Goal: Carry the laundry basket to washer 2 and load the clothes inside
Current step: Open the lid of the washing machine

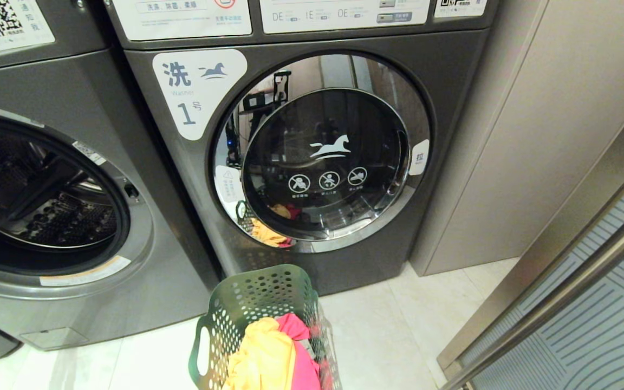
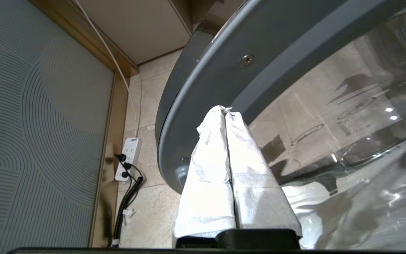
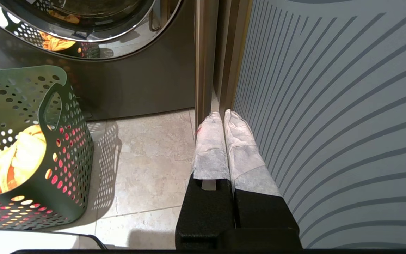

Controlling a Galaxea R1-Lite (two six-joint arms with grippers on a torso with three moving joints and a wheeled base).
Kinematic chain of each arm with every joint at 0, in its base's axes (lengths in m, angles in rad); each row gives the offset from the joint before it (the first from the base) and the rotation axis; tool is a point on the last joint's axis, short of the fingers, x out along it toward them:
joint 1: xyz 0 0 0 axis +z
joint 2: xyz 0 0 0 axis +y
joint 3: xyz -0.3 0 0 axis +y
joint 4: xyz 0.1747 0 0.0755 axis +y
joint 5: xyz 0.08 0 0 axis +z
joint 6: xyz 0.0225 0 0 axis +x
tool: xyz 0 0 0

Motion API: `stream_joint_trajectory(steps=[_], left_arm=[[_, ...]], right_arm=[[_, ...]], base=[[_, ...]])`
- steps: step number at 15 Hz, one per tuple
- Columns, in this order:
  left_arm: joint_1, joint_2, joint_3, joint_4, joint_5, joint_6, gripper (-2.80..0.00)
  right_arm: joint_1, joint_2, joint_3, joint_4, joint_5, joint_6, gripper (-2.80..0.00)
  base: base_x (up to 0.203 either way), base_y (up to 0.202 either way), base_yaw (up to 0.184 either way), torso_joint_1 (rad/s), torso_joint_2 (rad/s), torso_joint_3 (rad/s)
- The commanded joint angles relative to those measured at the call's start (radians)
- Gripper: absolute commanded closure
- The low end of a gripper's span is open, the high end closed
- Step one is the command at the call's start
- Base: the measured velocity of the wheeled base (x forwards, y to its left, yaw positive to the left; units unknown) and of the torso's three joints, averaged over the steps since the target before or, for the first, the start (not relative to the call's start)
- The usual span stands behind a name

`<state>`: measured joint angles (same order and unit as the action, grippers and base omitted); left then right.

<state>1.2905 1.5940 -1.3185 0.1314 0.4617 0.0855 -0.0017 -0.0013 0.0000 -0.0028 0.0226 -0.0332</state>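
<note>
The green perforated plastic laundry basket (image 1: 260, 319) with cut-out handles stood on the pale tiled floor (image 1: 388, 330), just in front of the dark grey front-loading washer (image 1: 301, 151) whose white label bore a horse and the numeral "1". This washer's round chrome-ringed glass door (image 1: 325, 154) was shut and mirrored the basket. Inside the basket lay a bright yellow-orange garment (image 1: 263, 357) and, beside it, a pink-red garment (image 1: 301, 352), both heaped up to the rim. To the left of the basket stood a second dark grey washer (image 1: 52, 216) with its steel drum (image 1: 36, 189) exposed; no numeral was visible on it. The left gripper (image 2: 225, 110), its white-wrapped fingers (image 2: 206, 169) pressed together and empty, was held close against the grey rim of a swung-open glass washer door (image 2: 294, 70), above the floor. The right gripper (image 3: 221, 113), fingers likewise pressed together on nothing, hung beside a grey line-patterned panel (image 3: 330, 106), well to the right of the basket.
</note>
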Motion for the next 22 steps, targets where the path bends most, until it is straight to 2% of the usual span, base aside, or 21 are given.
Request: stream_joint_trajectory(steps=[1, 3, 6, 8, 11, 17, 22], left_arm=[[-0.025, -0.083, 0.011, 0.007, -0.001, 0.003, 0.0], [-0.05, -0.132, 0.08, 0.005, -0.001, 0.004, 0.0], [-0.069, -0.053, 0.096, -0.006, -0.005, -0.002, 0.0], [-0.074, 0.033, 0.039, -0.008, -0.006, -0.006, 0.0], [-0.074, 0.126, -0.093, -0.001, 0.0, -0.05, 0.0], [-0.114, 0.094, -0.086, 0.02, -0.002, -0.058, 0.0], [-0.152, 0.212, -0.247, 0.021, 0.023, -0.053, 0.0]], right_arm=[[0.0, 0.0, 0.0, 0.0, 0.0, -0.001, 0.0], [0.0, 0.0, 0.0, 0.0, 0.0, -0.001, 0.0], [0.0, 0.0, 0.0, 0.0, 0.0, -0.001, 0.0], [0.0, 0.0, 0.0, 0.0, 0.0, -0.001, 0.0], [0.0, 0.0, 0.0, 0.0, 0.0, -0.001, 0.0], [0.0, 0.0, 0.0, 0.0, 0.0, -0.001, 0.0], [0.0, 0.0, 0.0, 0.0, 0.0, -0.001, 0.0]], base=[[0.0, 0.0, 0.0, 0.0, 0.0, 0.0], [0.0, 0.0, 0.0, 0.0, 0.0, 0.0], [0.0, 0.0, 0.0, 0.0, 0.0, 0.0], [0.0, 0.0, 0.0, 0.0, 0.0, 0.0], [0.0, 0.0, 0.0, 0.0, 0.0, 0.0], [0.0, 0.0, 0.0, 0.0, 0.0, 0.0], [0.0, 0.0, 0.0, 0.0, 0.0, 0.0]])
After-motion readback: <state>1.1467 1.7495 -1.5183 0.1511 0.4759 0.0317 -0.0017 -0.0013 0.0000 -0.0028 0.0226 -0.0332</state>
